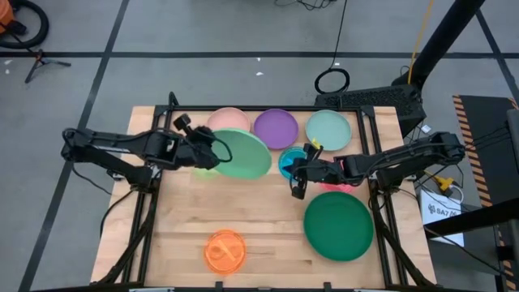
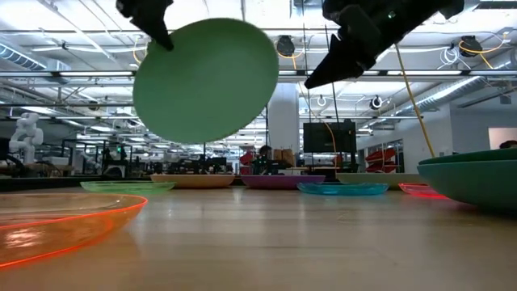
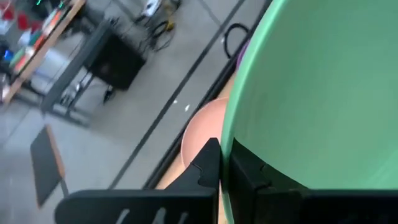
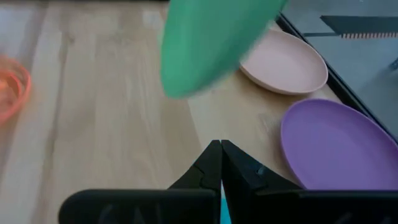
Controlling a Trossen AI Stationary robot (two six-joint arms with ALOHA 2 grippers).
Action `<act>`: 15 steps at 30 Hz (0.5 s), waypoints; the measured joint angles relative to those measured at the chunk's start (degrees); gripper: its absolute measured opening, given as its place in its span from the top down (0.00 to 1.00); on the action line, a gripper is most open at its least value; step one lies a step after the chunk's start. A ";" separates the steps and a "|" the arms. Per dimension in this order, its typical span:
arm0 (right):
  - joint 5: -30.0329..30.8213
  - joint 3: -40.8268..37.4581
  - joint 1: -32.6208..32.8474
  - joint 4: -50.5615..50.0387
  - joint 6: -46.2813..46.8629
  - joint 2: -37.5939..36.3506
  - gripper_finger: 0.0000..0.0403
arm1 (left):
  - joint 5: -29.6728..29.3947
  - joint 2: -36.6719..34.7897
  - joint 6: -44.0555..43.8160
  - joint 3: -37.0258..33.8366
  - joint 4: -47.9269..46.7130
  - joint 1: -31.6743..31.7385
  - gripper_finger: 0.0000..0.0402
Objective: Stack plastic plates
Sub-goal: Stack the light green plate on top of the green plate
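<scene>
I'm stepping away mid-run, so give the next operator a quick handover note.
Left gripper: shut on the large light-green plastic plate, held tilted in the air over the table's far left.
Right gripper: shut, empty, raised near the small blue plate.
Pink, purple and mint plates lie along the far edge; large dark-green plate near right; orange plate near front.
No finished stack shows; stacking remains.
</scene>
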 joint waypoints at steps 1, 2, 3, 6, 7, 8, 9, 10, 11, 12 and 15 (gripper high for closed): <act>0.02 0.00 -0.04 0.48 1.04 -0.02 1.00 | 0.01 0.02 -2.36 -0.35 -1.45 -0.01 0.97; 0.02 0.00 -0.04 0.96 2.01 -0.02 0.99 | 0.00 -0.01 -4.41 -0.65 -2.65 -0.17 0.97; -0.02 0.00 -0.04 1.54 2.68 0.00 0.97 | -0.22 -0.05 -6.27 -0.88 -2.95 -0.47 0.97; 0.07 0.00 -0.06 4.65 3.81 0.22 0.90 | -1.75 -0.03 -9.24 -1.07 -1.79 -1.63 0.97; 0.09 0.00 -0.06 5.90 4.60 0.52 0.87 | -2.42 -0.03 -9.57 -1.07 -1.65 -2.10 0.97; 0.10 0.00 -0.06 6.89 5.65 0.82 0.84 | -2.92 -0.03 -9.63 -1.09 -1.10 -2.52 0.97; 0.11 0.00 -0.07 7.93 6.70 1.22 0.80 | -3.11 -0.03 -9.68 -1.07 -0.33 -2.90 0.97; 0.11 0.00 -0.09 9.53 7.51 1.86 0.76 | -3.17 -0.03 -9.87 -1.08 0.06 -3.20 0.97; 0.07 0.00 -0.08 11.35 7.85 2.39 0.73 | -3.27 -0.03 -10.04 -1.07 -0.03 -3.45 0.97; 0.09 0.00 -0.08 12.38 7.92 2.74 0.69 | -3.30 -0.03 -10.08 -1.07 -0.34 -3.60 0.97; 0.11 0.00 -0.11 14.54 8.06 3.12 0.60 | -3.32 -0.03 -10.40 -1.09 -0.41 -4.07 0.97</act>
